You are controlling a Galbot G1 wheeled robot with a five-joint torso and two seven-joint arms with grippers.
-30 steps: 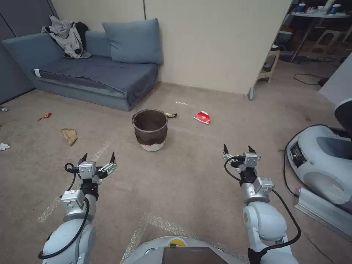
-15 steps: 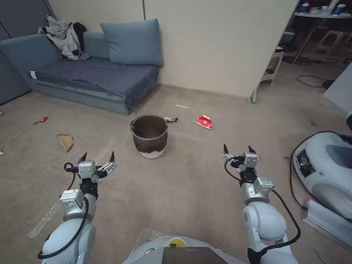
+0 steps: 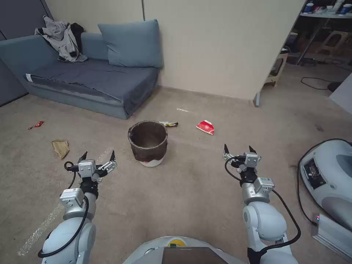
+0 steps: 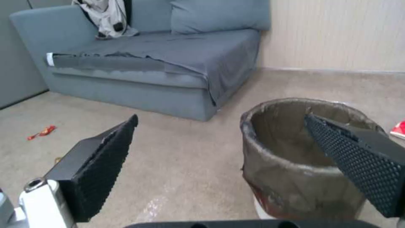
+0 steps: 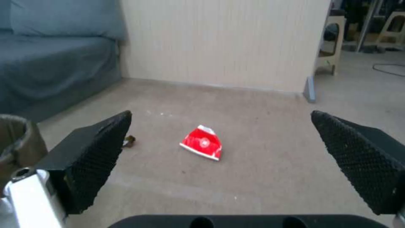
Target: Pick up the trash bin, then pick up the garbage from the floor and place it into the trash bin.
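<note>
A beige carpet floor (image 3: 190, 183) fills the room, bounded at the back by a cream partition wall (image 3: 220, 44) and, along the robot's left side, a grey-blue sofa (image 3: 91, 79) with a large cushion (image 3: 132, 44) and a crumpled grey jacket (image 3: 60, 36) on its backrest. To the robot's right stands a rounded grey-and-white machine (image 3: 330, 179) with a black cable running off it. The trash bin (image 3: 148, 143) stands upright on the carpet ahead of the robot, between the two arms and nearer the left one, its brown bag folded over the rim and the white base showing below. The garbage lies scattered on the floor: a red-and-white packet (image 3: 205, 127) beyond and to the right of the bin, a dark yellow wrapper (image 3: 169, 124) just behind the bin, a crumpled brown paper bag (image 3: 60, 148) off to the left, and a small red wrapper (image 3: 35, 125) farther left near the sofa. The left gripper (image 3: 97, 156) is spread wide and holds nothing, raised above the carpet just short of the bin and to its left; its wrist view shows the bin close ahead. The right gripper (image 3: 238, 149) is likewise spread wide and empty, held level and pointing forward, well apart from the red-and-white packet in line with it. Both arms reach forward with elbows bent, wrists roughly level.
</note>
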